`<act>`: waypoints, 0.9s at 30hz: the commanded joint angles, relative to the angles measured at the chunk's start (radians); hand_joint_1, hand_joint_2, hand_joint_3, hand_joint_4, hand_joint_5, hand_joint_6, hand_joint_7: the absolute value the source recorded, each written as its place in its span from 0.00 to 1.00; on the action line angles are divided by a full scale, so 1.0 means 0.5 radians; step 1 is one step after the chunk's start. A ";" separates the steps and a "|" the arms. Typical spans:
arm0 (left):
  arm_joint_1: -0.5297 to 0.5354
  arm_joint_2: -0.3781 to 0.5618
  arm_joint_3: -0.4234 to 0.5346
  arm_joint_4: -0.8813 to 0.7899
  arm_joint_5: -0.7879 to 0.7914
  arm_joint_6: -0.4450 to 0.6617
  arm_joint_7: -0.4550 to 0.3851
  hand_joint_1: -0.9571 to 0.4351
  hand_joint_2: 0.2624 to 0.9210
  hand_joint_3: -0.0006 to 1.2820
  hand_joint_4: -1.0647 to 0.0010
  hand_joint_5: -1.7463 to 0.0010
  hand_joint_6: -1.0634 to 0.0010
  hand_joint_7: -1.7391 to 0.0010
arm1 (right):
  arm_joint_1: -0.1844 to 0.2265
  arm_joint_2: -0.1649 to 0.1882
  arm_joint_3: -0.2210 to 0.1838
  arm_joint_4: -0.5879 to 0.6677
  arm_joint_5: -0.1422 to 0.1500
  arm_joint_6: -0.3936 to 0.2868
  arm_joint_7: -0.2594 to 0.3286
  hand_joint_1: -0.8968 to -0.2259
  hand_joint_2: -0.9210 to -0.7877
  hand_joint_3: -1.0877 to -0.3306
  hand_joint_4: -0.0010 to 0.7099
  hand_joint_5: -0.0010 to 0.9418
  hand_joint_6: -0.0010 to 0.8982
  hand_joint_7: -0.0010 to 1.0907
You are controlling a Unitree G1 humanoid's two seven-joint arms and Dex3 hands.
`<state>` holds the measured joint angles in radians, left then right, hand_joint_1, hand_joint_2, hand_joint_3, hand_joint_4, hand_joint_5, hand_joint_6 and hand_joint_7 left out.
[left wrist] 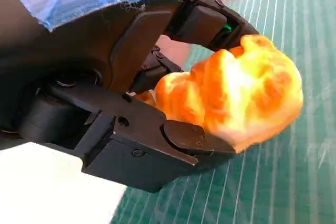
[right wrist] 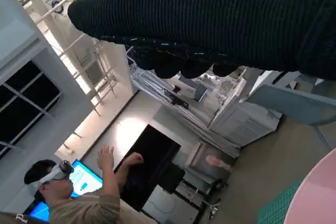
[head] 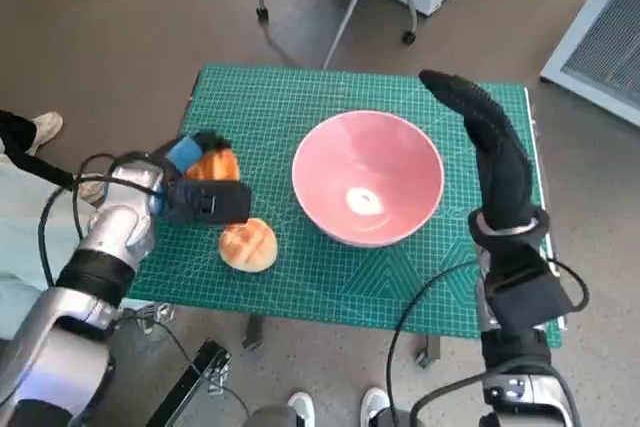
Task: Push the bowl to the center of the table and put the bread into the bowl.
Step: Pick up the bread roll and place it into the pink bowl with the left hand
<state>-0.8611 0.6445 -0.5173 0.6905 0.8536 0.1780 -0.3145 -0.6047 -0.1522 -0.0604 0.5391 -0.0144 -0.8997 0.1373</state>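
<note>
Right now your left hand [head: 200, 187], black with blue tape over its back, is closed around a glossy orange-brown piece of bread [left wrist: 236, 93]; the left wrist view shows its black fingers [left wrist: 191, 137] clamped above and below the bread, just over the green gridded cutting mat [head: 290, 97] that covers the desk. You have a second, round golden bread roll [head: 248, 244] lying on the mat just near of that hand, toward the desk's near-left edge. Your large pink bowl [head: 368, 177] sits upright around the middle of the desk, slightly right of centre, well apart from the held bread. Your right hand [head: 480, 122], in its black knitted glove, is raised well above the desk, tilted upward, holding nothing, beside the bowl's right rim. In the right wrist view you can see a person wearing a headset [right wrist: 55, 174] with one arm raised.
</note>
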 commanded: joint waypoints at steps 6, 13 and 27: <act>-0.016 0.062 0.244 -0.538 -0.016 0.083 0.052 0.69 0.67 0.39 0.45 0.23 0.39 0.30 | 0.005 0.001 0.003 0.054 0.023 0.004 0.004 0.47 0.00 0.32 0.43 0.04 0.00 0.78; -0.020 -0.040 0.317 -0.824 -0.001 0.045 0.193 0.69 0.57 0.41 0.30 0.31 0.33 0.34 | 0.007 0.005 0.011 0.050 0.020 0.000 0.003 0.46 0.00 0.32 0.43 0.04 0.00 0.78; -0.087 -0.294 0.203 -0.794 -0.034 -0.450 0.444 0.69 0.93 0.05 0.27 0.42 0.31 0.36 | 0.025 -0.012 0.007 0.032 0.033 -0.006 0.012 0.45 0.00 0.32 0.43 0.04 0.00 0.78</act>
<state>-0.8707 0.5173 -0.4019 0.2606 0.8476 0.0119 -0.1222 -0.6087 -0.1527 -0.0582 0.5521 -0.0035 -0.9065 0.1376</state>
